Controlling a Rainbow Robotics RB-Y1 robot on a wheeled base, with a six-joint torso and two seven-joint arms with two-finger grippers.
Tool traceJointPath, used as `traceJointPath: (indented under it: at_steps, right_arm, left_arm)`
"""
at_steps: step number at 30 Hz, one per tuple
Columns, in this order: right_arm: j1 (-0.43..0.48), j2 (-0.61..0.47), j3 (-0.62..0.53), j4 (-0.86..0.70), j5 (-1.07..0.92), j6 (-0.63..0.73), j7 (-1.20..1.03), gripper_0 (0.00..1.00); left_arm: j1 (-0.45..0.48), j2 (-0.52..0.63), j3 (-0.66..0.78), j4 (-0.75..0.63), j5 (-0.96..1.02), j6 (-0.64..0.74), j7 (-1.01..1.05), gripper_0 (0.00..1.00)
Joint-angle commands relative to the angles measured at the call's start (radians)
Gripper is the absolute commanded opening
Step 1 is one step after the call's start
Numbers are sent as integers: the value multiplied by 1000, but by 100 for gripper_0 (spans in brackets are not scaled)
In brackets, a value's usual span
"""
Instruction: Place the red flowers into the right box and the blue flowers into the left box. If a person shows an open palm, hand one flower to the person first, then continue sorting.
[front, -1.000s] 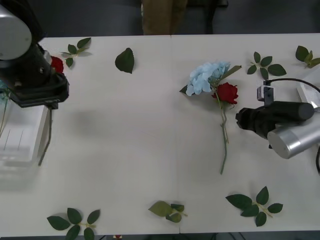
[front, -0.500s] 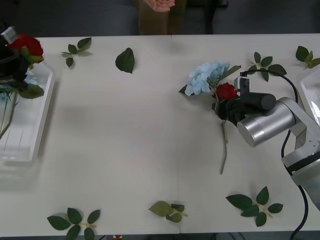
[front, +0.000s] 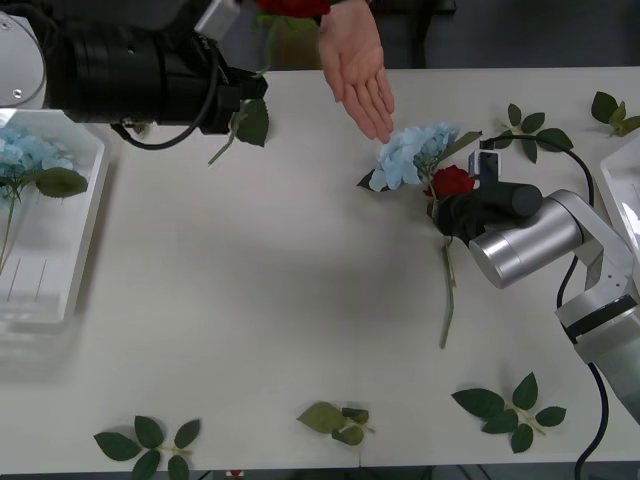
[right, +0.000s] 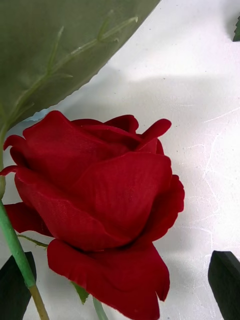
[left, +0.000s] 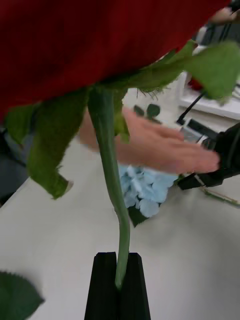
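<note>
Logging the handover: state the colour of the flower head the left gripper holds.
Deep red, an artificial rose on a green stem, clearest in the left wrist view; black fingers pinch it.

1. This looks like a robotics lab or test room, not a home or a shop.
2. A broad, plain white table (front: 250, 300) carries everything, with a seam running from its far edge to its near edge.
3. Beyond the table's far edge lies dark, bare flooring.
4. Loose artificial leaf sprigs (front: 505, 404) are scattered near the table's edges and corners like staged props.
</note>
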Motion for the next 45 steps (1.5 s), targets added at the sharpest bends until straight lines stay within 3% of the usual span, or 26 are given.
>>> traceJointPath:
  at_steps: [1,5,7,11,16,22,28,33,38,42,45]
  right_arm:
    - [-28,7,5,-23,-48,-9,-20,100]
    - [1,-12,-5,-143,-73,85,-28,100]
    - [29,-34,-40,-264,-94,194,-22,100]
    - [59,-74,-109,-357,-169,287,-3,100]
    - [62,-109,-123,-322,-178,247,18,100]
    - [59,-115,-123,-181,-182,95,52,100]
    - [53,-111,-83,-156,-197,69,75,100]
    - [55,-109,-101,-271,-290,134,67,100]
    - [70,-112,-196,-411,-389,258,123,100]
    - [145,-124,-261,-434,-488,157,336,100]
    - [197,-140,-307,-434,-692,49,517,100]
  left_arm:
    - [37,-112,22,-69,58,-50,44,0]
    - [37,-198,21,-71,93,-50,-59,0]
    - [37,-250,13,-69,98,-52,-108,0]
    - [37,-295,-19,-68,99,-78,-132,0]
    - [37,-295,-67,-69,95,-113,-145,0]
    - [38,-292,-79,-69,101,-114,-163,0]
    - [40,-292,-81,-69,116,-114,-174,0]
    - [43,-289,-79,-68,119,-114,-178,0]
    - [43,-289,-79,-68,121,-114,-178,0]
    - [43,-289,-79,-68,124,-114,-178,0]
    - [43,-287,-79,-68,128,-114,-178,0]
